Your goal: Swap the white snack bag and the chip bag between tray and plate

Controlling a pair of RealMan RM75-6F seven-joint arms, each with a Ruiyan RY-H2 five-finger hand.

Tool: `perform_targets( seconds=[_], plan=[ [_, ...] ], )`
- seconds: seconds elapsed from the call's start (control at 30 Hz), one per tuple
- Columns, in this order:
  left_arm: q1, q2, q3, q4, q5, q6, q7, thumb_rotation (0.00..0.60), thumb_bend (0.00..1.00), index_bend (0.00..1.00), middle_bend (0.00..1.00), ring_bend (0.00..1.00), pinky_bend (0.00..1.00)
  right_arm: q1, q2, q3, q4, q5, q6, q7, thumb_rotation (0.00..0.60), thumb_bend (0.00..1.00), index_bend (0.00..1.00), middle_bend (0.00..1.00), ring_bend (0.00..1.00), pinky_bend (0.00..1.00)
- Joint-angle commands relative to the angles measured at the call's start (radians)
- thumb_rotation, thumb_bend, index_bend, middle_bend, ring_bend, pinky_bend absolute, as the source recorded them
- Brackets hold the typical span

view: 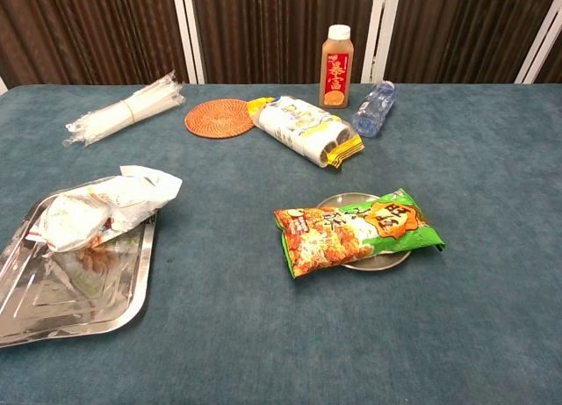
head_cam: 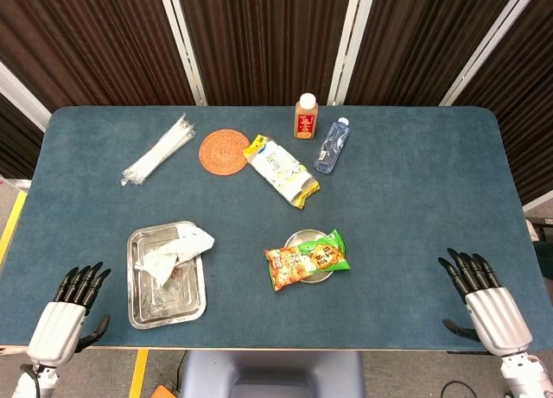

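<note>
— Head view first: where are the hands?

— Both sit at the near edge of the table (head_cam: 415, 199). The left hand (head_cam: 73, 299) is at the near left corner, fingers extended and slightly apart, holding nothing. The right hand (head_cam: 479, 290) is at the near right corner in the same released pose, gripping nothing. Neither shows in the chest view.

— And the task's things?

— The white snack bag (head_cam: 177, 249) lies just ahead of the left fingertips and a little inward, across the far end of the metal tray (head_cam: 138, 307) with one corner overhanging the rim. The chip bag (head_cam: 307, 258) — orange and green — rests on the small round plate (head_cam: 302, 236), well inward of the right fingers, covering most of it.

— Anything further off?

— Well beyond both sets of fingers: a bundle of clear straws (head_cam: 160, 149), a woven orange coaster (head_cam: 225, 150), a yellow-edged packet (head_cam: 281, 171), an upright juice bottle (head_cam: 306, 116) and a water bottle (head_cam: 333, 144) on its side.
</note>
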Motion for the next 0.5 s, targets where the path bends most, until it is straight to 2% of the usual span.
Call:
perform_targets(
  seconds=[0.03,0.13,0.33,0.43,0.5],
  plan=[
    [-0.006,-0.004,0.001,0.003,0.005,-0.019,-0.016,0.6,0.4,0.0,0.0,0.0,0.01,0.0,-0.004,0.0,0.0,-0.006,0.001,0.0,0.6,0.1,0.0,0.0,0.0,0.0],
    [-0.031,-0.023,-0.01,0.021,0.011,-0.053,-0.05,0.6,0.4,0.0,0.0,0.0,0.01,0.002,-0.009,-0.006,0.002,-0.013,-0.008,-0.008,0.6,0.1,0.0,0.0,0.0,0.0],
    [-0.137,-0.112,-0.09,0.088,-0.01,-0.168,-0.097,0.6,0.38,0.0,0.0,0.0,0.01,0.002,-0.004,-0.002,-0.003,-0.01,-0.005,0.002,0.6,0.1,0.0,0.0,0.0,0.0],
    [-0.19,-0.164,-0.143,0.119,-0.075,-0.249,-0.076,0.6,0.37,0.0,0.0,0.0,0.01,0.007,0.002,-0.003,-0.002,-0.011,-0.011,0.012,0.6,0.1,0.0,0.0,0.0,0.0],
    [-0.221,-0.194,-0.178,0.131,-0.146,-0.317,-0.019,0.6,0.38,0.0,0.0,0.0,0.01,0.011,0.006,-0.004,-0.003,-0.009,-0.02,0.021,0.6,0.1,0.0,0.0,0.0,0.0]
  ],
)
